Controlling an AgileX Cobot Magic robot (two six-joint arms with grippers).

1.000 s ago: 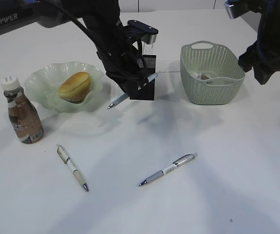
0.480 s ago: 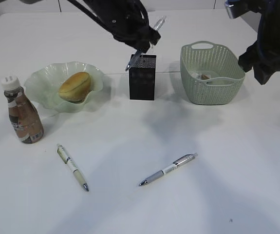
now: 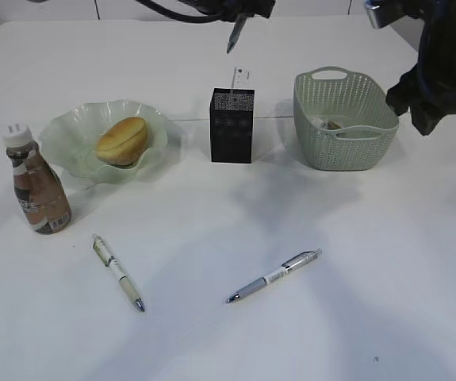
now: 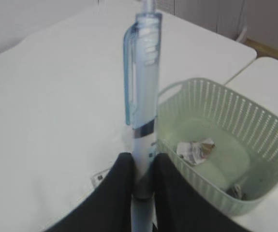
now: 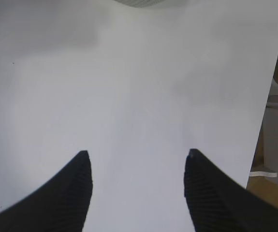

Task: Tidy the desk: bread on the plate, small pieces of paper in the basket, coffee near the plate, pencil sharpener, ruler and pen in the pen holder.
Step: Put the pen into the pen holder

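The desk (image 3: 370, 262), a large plain white tabletop, carries most of the things in a loose row across its far half. The pen holder (image 3: 232, 125), a small upright black metal-mesh box, stands near the middle, with a clear flat ruler (image 3: 240, 78) sticking up out of its top. Left of it sits the plate (image 3: 67, 131), a pale green ruffled glass dish, with the bread (image 3: 121, 140), an oval golden-brown roll, lying in it. Just in front and to the left of the plate stands the coffee (image 3: 40, 194), a brown bottle with a white cap. Right of the pen holder is the basket (image 3: 345, 119), a sage-green perforated plastic tub; the left wrist view shows crumpled bits of paper (image 4: 195, 150) on its floor.

The left gripper (image 4: 142, 181) is closed narrowly on a translucent pale-blue click pen (image 4: 142, 104); its two black fingers (image 4: 117, 193) pinch the lower barrel. In the exterior view this pen (image 3: 234, 36) hangs tip down at the top edge, above the pen holder and apart from it.

The right gripper (image 5: 138, 162) stands wide with nothing between its ribbed black fingers (image 5: 76, 183), over bare tabletop.

Two more pens lie on the near half of the desk, well apart from the pen holder: a white-barrelled pen (image 3: 118, 271) to the left and a grey-and-silver click pen (image 3: 273, 275) towards the middle.
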